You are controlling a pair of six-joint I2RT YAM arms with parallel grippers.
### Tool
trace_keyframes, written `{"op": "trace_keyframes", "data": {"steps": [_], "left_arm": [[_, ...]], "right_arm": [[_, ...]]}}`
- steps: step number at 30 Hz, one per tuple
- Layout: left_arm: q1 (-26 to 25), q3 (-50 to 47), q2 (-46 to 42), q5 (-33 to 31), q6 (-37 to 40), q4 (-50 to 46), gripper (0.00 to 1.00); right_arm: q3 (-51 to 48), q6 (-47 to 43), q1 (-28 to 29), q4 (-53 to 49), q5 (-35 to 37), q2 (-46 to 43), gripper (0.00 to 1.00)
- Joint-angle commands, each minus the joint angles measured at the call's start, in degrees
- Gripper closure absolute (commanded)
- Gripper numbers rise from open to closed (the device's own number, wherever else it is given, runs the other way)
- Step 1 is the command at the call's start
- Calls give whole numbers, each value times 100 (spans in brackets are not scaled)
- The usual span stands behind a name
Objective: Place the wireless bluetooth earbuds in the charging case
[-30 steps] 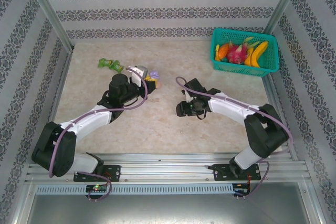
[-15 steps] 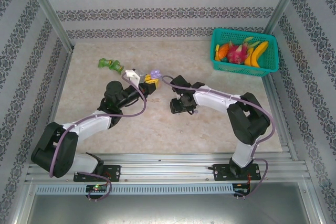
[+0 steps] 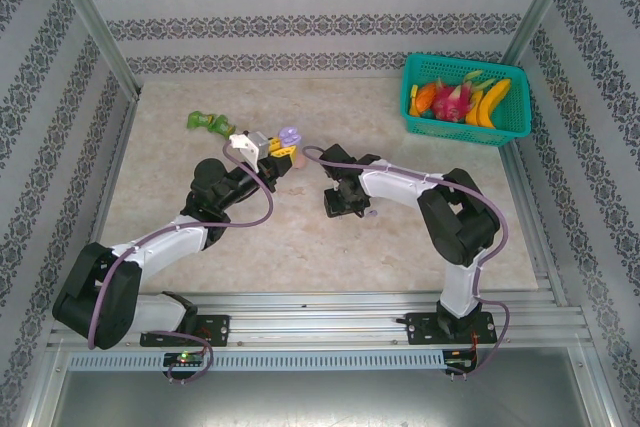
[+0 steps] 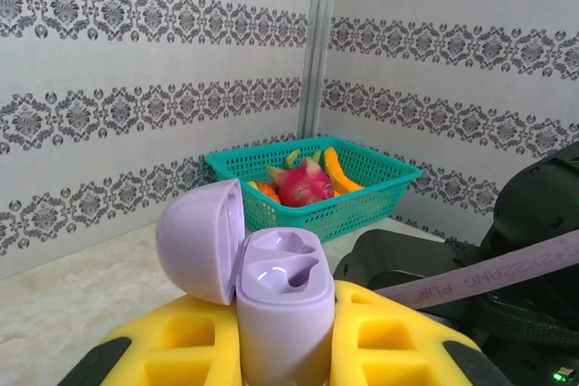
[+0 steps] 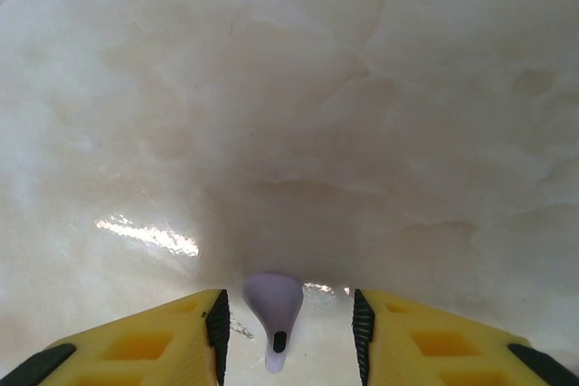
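My left gripper [image 4: 285,350] is shut on a lilac charging case [image 4: 276,314], held upright between its yellow fingers. The lid [image 4: 199,237] hangs open to the left and both moulded wells are bare. From above, the case [image 3: 289,136] sits raised over the table's middle, at the left gripper [image 3: 278,152]. My right gripper [image 3: 346,203] points down at the marble table. A small lilac earbud [image 5: 273,309] lies on the table between its fingers [image 5: 288,336], stem toward the camera. The jaws stand open, with a gap on each side of the earbud.
A teal basket [image 3: 512,122] of fruit stands at the back right, also seen behind the case in the left wrist view [image 4: 380,196]. A green object [image 3: 210,124] lies at the back left. Patterned walls close in the table. The right arm's black body [image 4: 525,223] is close beside the case.
The right gripper has shifted left and its jaws have narrowed around the earbud. The left arm has lifted the open case higher.
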Motion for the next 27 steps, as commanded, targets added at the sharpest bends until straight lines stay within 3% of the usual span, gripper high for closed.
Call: {"op": "trace_keyframes", "data": {"steps": [1,27], "left_arm": [[60,-38,-160,-27,75,330,100],[95,-123,-225,-77,59,262,100]], "right_arm": [[201,-68,103,-131,132,179,58],[215,-26,265,-210,318,281,68]]}}
